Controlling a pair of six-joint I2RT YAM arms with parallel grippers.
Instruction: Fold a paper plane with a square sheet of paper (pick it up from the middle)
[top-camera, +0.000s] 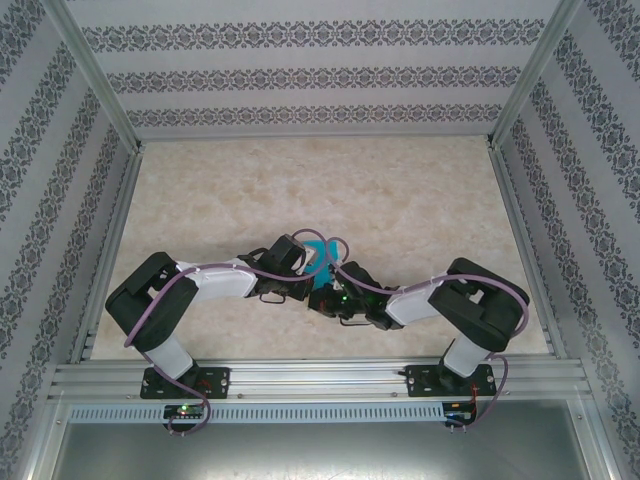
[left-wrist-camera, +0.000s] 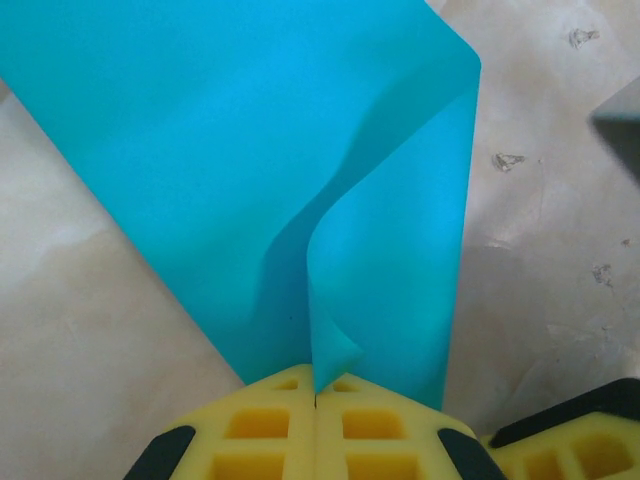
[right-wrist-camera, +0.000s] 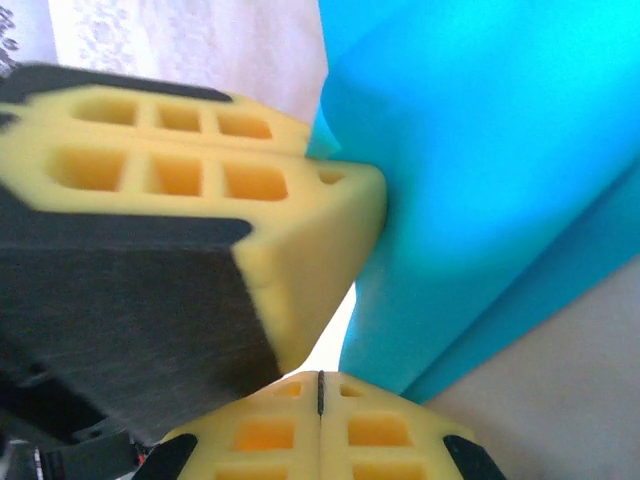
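Observation:
The square sheet of paper (top-camera: 320, 252) is teal-blue and held up off the table between the two arms, near the middle front. In the left wrist view the sheet (left-wrist-camera: 230, 150) fans out ahead, curled along a soft bend, with a small corner flap pinched in my left gripper (left-wrist-camera: 316, 392), which is shut on it. In the right wrist view my right gripper (right-wrist-camera: 319, 385) is shut, and no paper shows in its seam. There the sheet (right-wrist-camera: 500, 150) runs just right of its tips. The left gripper's yellow fingers (right-wrist-camera: 200, 180) press close above. No paper plane shape is seen.
The beige marbled tabletop (top-camera: 400, 190) stretches behind the arms. Patterned walls with aluminium posts (top-camera: 110, 230) close it in on three sides. The right gripper's fingers (left-wrist-camera: 570, 445) sit at the lower right corner of the left wrist view.

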